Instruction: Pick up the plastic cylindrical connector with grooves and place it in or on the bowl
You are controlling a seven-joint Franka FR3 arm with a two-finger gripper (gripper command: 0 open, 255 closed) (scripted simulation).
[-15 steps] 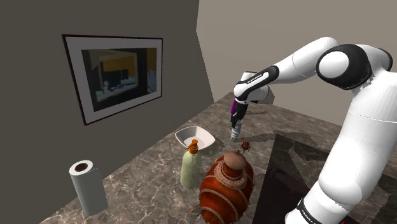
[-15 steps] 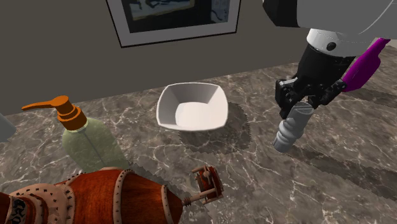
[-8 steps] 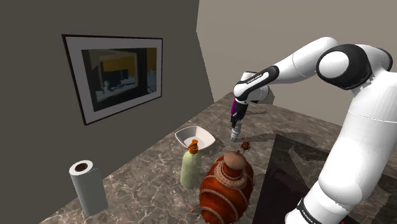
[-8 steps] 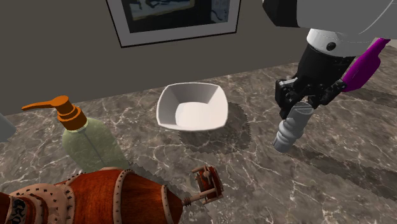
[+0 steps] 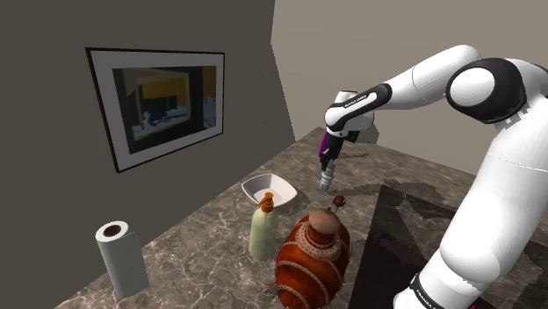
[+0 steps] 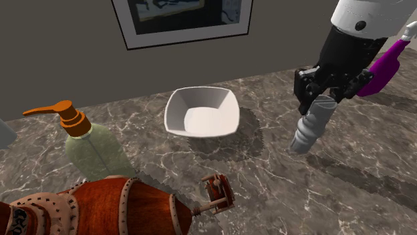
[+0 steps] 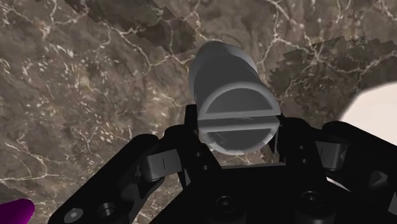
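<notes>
Well, hand (image 6: 319, 105) clasps grey connector (image 6: 308, 131) — near the white bowl (image 6: 173, 111).

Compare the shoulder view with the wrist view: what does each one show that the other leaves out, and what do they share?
The shoulder view adds the framed picture, paper towel roll, soap dispenser, brown patterned vase and the white arm. The wrist view adds the straight slot across the end face of the grey connector. Both share the hand shut on that connector over the marble counter, with the white bowl nearby.
</notes>
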